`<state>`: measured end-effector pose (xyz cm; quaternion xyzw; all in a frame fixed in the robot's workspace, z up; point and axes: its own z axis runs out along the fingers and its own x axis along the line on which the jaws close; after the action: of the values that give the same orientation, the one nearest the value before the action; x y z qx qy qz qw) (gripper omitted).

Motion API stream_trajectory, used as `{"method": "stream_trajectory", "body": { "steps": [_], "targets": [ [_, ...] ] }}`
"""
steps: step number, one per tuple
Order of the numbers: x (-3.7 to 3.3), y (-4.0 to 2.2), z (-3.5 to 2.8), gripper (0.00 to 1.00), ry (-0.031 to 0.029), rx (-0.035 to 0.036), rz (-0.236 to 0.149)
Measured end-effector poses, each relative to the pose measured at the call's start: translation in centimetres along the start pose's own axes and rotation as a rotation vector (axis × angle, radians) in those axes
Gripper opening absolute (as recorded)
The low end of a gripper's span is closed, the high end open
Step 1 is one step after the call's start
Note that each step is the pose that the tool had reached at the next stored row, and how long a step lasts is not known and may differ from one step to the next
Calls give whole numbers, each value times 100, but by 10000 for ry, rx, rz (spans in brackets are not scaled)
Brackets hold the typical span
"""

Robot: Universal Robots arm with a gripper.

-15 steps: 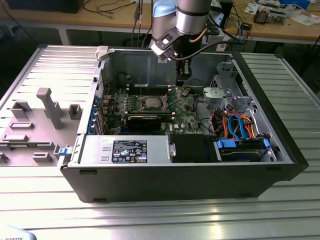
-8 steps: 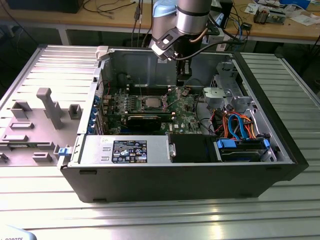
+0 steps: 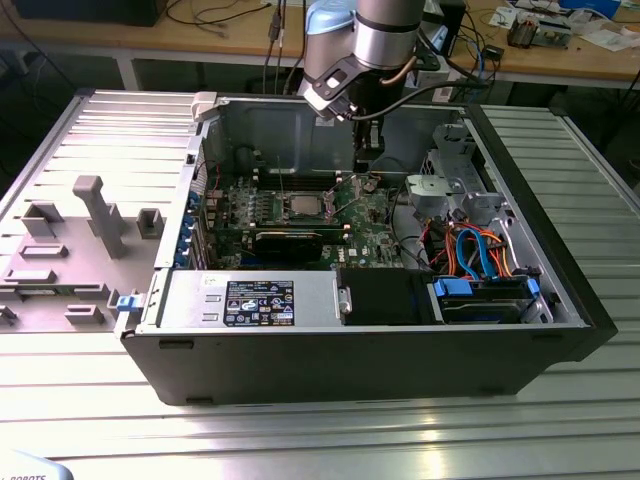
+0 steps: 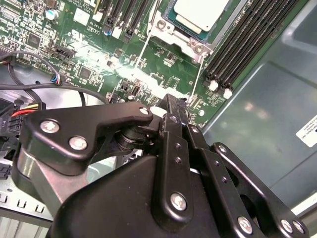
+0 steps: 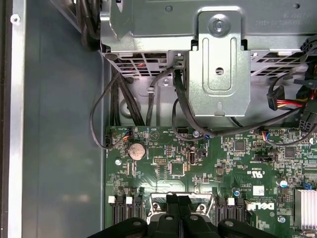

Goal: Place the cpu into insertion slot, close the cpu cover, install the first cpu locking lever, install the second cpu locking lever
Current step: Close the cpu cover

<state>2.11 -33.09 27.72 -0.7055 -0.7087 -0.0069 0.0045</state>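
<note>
The cpu (image 4: 198,12) shows its silvery-grey top in the insertion slot (image 3: 305,207) in the middle of the green board (image 5: 163,163). The cpu cover (image 4: 221,29) stands open beside the chip. Two thin wire levers (image 4: 141,52) (image 4: 198,77) stick out from the socket's corners and look raised off the board. My gripper (image 3: 368,155) hangs inside the case, toward the exterior view's right of the socket. In both wrist views its black fingers (image 4: 171,106) (image 5: 177,201) are shut together with nothing between them.
A metal drive cage (image 5: 218,74) with black cables (image 5: 119,99) sits beyond the board. Memory slots (image 4: 247,44) flank the socket, and a long black card (image 3: 290,240) lies in front of it. The case walls (image 3: 520,200) enclose everything. A grey fixture plate (image 3: 90,220) lies outside.
</note>
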Motion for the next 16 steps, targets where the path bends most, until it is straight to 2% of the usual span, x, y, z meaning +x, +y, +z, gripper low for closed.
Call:
{"method": "stream_trajectory", "body": {
  "steps": [7, 16],
  "targets": [
    [0, 59, 3, 11, -7, -1, 0],
    [6, 65, 10, 11, -10, -1, 0]
  ]
}}
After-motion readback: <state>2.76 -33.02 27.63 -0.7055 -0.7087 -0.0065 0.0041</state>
